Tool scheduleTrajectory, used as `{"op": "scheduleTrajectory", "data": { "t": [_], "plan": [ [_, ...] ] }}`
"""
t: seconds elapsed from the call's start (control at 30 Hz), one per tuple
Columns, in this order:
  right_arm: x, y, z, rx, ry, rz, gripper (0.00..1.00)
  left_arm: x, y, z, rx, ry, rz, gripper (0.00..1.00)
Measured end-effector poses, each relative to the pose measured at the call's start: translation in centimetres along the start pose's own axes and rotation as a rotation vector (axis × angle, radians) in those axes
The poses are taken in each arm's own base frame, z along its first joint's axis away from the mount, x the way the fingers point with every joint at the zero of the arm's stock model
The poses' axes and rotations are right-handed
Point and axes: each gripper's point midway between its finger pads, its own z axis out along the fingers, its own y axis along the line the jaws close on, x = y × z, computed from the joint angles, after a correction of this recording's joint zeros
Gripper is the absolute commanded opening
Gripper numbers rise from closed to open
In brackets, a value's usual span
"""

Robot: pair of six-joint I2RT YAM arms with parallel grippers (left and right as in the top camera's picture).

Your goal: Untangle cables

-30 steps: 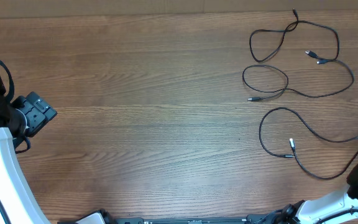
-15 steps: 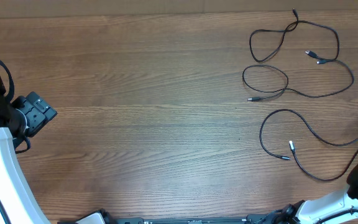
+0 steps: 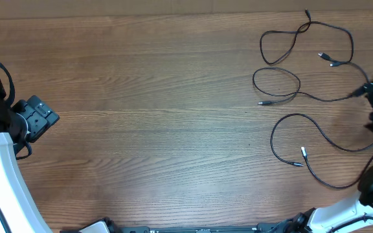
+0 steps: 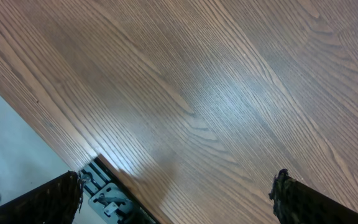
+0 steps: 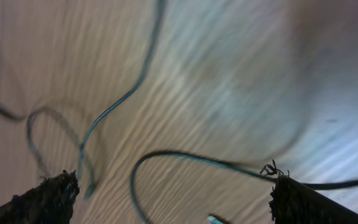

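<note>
Plainly, the right gripper (image 5: 173,186) has its fingers spread wide and holds nothing; blurred cables (image 5: 114,106) run over the wood beneath it. Seen from overhead it sits at three o'clock on the table (image 3: 160,97), over the bend of the upper cable (image 3: 352,45), whose self-crossing loops lie toward ten and eleven. The lower cable (image 3: 272,136) with its silvery plug (image 3: 303,152) curls toward eight. The left gripper (image 4: 179,186), at nine o'clock, is equally wide and holds nothing.
</note>
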Motion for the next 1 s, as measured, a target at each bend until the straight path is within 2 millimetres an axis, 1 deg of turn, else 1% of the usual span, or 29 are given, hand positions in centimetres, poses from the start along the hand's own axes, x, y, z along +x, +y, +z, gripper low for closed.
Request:
{"op": "scheduleTrajectory", "data": {
  "t": [0.07, 0.17, 0.27, 0.43, 0.5, 0.57, 0.7, 0.77, 0.87, 1.0],
  "plan": [
    [0.6, 1.1, 0.3, -0.017, 0.016, -0.035, 1.0, 0.0, 0.0, 0.0, 0.0, 0.0, 0.0, 1.0],
    [1.5, 2.2, 0.6, -0.026, 0.037, -0.084, 1.0, 0.0, 0.0, 0.0, 0.0, 0.0, 0.0, 0.99],
    [3.0, 3.1, 1.0, -0.021, 0.08, -0.141, 1.0, 0.0, 0.0, 0.0, 0.0, 0.0, 0.0, 0.99],
    [6.3, 5.6, 2.2, 0.025, 0.137, -0.277, 1.0, 0.0, 0.0, 0.0, 0.0, 0.0, 0.0, 1.0],
    [7.9, 6.4, 3.5, 0.056, 0.15, -0.343, 1.0, 0.0, 0.0, 0.0, 0.0, 0.0, 0.0, 0.99],
    [9.8, 6.7, 5.1, 0.083, 0.176, -0.399, 1.0, 0.0, 0.0, 0.0, 0.0, 0.0, 0.0, 0.99],
    [13.4, 6.2, 8.3, 0.135, 0.224, -0.442, 0.99, 0.0, 0.0, 0.0, -0.001, 0.0, 0.0, 1.0],
    [14.7, 5.7, 9.7, 0.156, 0.229, -0.443, 0.96, 0.0, 0.0, 0.0, 0.0, 0.0, 0.0, 0.99],
    [16.1, 4.9, 11.3, 0.19, 0.226, -0.44, 0.79, 0.0, 0.0, 0.0, 0.0, 0.0, 0.0, 0.99],
    [17.3, 4.0, 12.5, 0.236, 0.218, -0.426, 0.63, 0.0, 0.0, 0.0, 0.0, 0.0, 0.0, 1.0]
  ]
}}
